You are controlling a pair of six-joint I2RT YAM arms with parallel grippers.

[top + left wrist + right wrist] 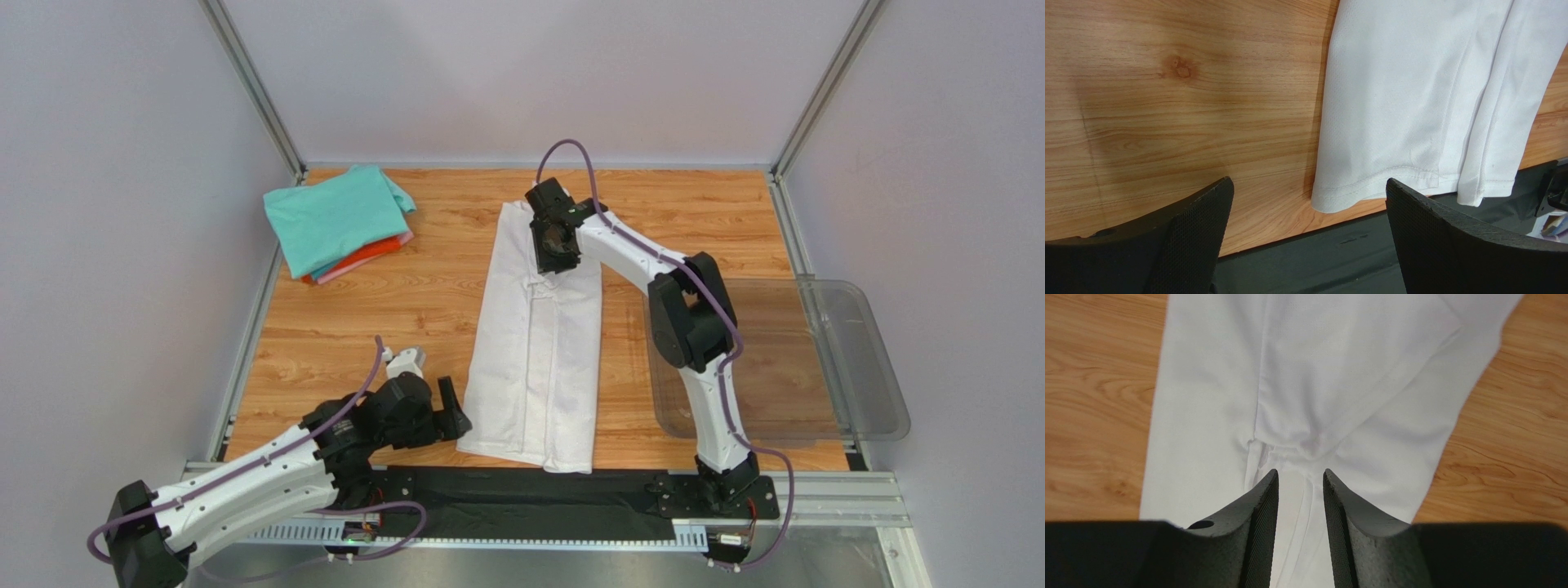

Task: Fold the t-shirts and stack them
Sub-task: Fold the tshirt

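White t-shirt (540,349), folded lengthwise into a strip, centre of wooden surface (368,325).
Far left: folded t-shirt stack (341,221), teal on top, pink and orange-red beneath. Near left: left gripper (454,410), jaws wide apart, empty, beside the strip's hem corner. Centre, far end: right gripper (1301,474), fingers nearly together, empty, above the white cloth. Right: clear plastic bin (877,368).
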